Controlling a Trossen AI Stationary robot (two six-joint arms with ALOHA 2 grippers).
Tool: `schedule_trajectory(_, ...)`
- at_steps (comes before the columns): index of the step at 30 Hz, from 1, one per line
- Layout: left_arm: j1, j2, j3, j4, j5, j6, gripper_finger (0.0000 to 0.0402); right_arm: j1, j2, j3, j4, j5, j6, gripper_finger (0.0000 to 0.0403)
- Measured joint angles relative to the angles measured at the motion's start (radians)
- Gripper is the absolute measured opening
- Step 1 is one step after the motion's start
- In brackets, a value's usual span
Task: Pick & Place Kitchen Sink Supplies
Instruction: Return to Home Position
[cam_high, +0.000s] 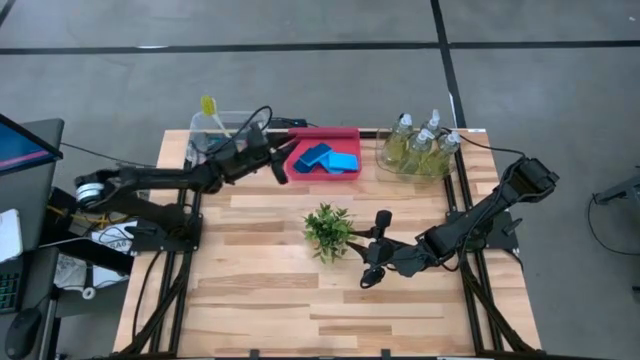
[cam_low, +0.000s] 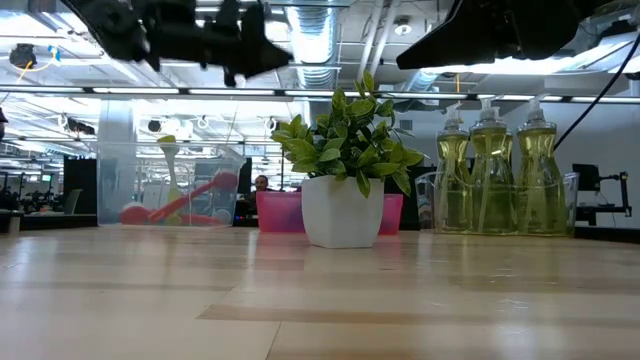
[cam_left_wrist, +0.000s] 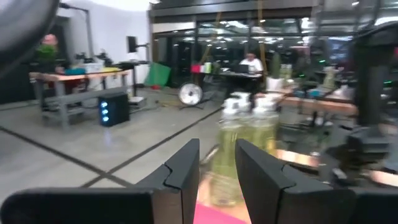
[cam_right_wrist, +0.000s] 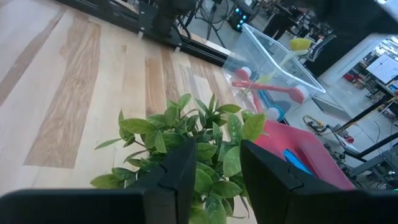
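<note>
**Left gripper** (cam_left_wrist: 217, 149): the fingers stood a narrow gap apart with nothing between them. It hung above the light wooden table (cam_high: 260, 285), just beside the left end of the shallow pink plastic bin (cam_high: 345, 131).

- The flat blue rectangular sponges (cam_high: 326, 158) lay inside that bin, just ahead of the fingertips. They appeared to number three, though the overhead view did not settle the count.
- The long-handled red, blue and yellow brushes (cam_high: 214, 118) stood in a clear plastic bin (cam_high: 240, 116) beside this gripper's wrist.
- The small clear pump bottles of yellow-green liquid (cam_high: 420, 145) stood grouped well beyond the fingertips, past the pink bin.

**Right gripper** (cam_right_wrist: 217, 152): the fingers were likewise slightly parted and empty. It pointed at the small leafy green plant in a white pot (cam_high: 327, 228), near its leaves. The sponges lay beyond the plant from it.
</note>
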Motion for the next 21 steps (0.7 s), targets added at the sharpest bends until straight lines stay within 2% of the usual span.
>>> schedule_trajectory(13, -0.269, -0.515, 0.000, -0.643, 0.000, -0.014, 0.0104, 0.000, 0.000, 0.000, -0.003, 0.000, 0.000, 0.0118)
schedule_trajectory(21, -0.482, -0.735, 0.000, -0.877, 0.000, -0.076, 0.0104, -0.001, 0.000, 0.000, -0.003, 0.000, -0.007, 0.0118)
